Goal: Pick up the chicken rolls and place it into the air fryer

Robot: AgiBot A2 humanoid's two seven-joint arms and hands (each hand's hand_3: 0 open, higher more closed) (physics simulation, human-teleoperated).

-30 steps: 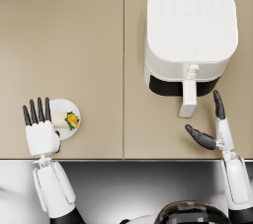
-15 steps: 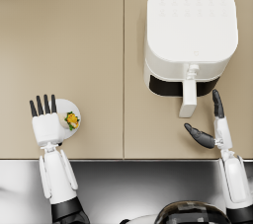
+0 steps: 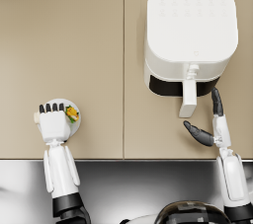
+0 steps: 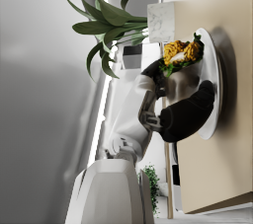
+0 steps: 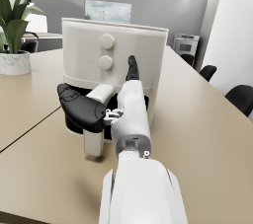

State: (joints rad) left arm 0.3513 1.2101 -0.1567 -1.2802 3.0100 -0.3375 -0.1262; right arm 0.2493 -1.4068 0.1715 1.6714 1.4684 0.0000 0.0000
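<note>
Rolls (image 3: pixel 72 114) on a white plate (image 3: pixel 77 124), near the worktop's (image 3: pixel 99 60) front edge.
Golden, crumbed, with green garnish; left hand (image 3: pixel 52 122) over the plate, fingers together, closing around them. Right hand (image 3: pixel 212 124) spread beside the fryer (image 3: pixel 190 35).

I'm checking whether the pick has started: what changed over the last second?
The left hand moved forward over the small plate, its fingers curling down around the chicken roll to grip it. The right hand stayed open by the air fryer handle.
</note>
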